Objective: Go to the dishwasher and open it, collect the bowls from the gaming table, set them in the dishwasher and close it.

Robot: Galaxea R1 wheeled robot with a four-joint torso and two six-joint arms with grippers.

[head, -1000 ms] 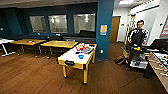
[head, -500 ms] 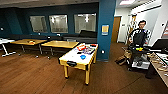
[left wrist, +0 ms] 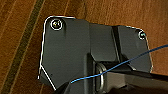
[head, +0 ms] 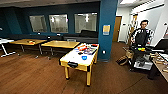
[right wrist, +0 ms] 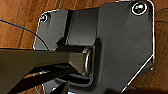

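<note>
A lounge with dark teal walls and a brown wood floor (head: 37, 77) fills the head view, interior windows (head: 58, 23) set along the back wall. The gaming table (head: 75, 58), white-topped with a yellow rim and legs, stands near the middle of the room, in front of a teal pillar (head: 107, 30). On its top a bright blue bowl (head: 84, 58) sits toward the near end; a small dark bowl (head: 80, 53) lies farther back, hard to make out, and flat colourful boxes (head: 86, 48) crowd the far end. Plain yellow-wood tables (head: 60, 44) stand behind it to the left. At right a person (head: 141, 37) stands behind a cart (head: 141, 58), its contents blurred. Both wrist views look down on wood floor past the robot's own dark plate, a thin blue cable (left wrist: 120, 65) crossing; neither pincer's opening can be told, and the table is well apart from them.
</note>
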